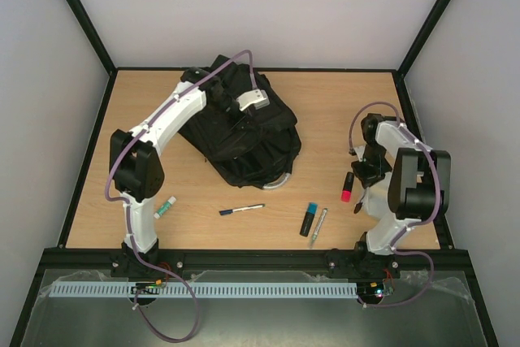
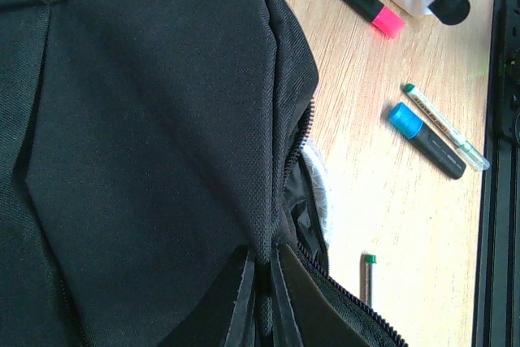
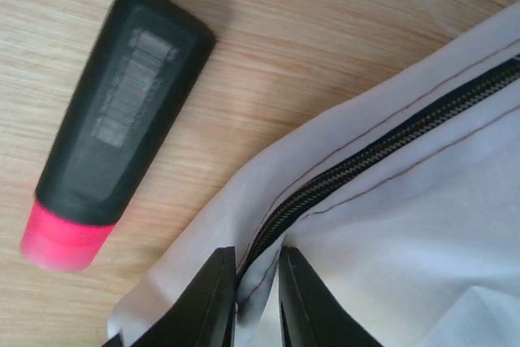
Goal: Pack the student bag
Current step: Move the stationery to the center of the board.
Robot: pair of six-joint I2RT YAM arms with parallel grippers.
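wooden surface (image 1: 341, 103) inside a white-walled booth. student bag (image 1: 252, 144) slumps at far-centre, with the left tool (image 2: 262, 298) pinching the fabric right by its zip, i'd guess to hold the mouth up for loading. right tool (image 3: 258, 298) is clamped narrow on the white pouch (image 3: 422, 201) at its zipper seam, so that's probably going in first. pink highlighter (image 3: 114, 119) lies just beside it. the top and left wrist views show the loose pens (image 1: 241, 210); the wrist views show both grips up close.
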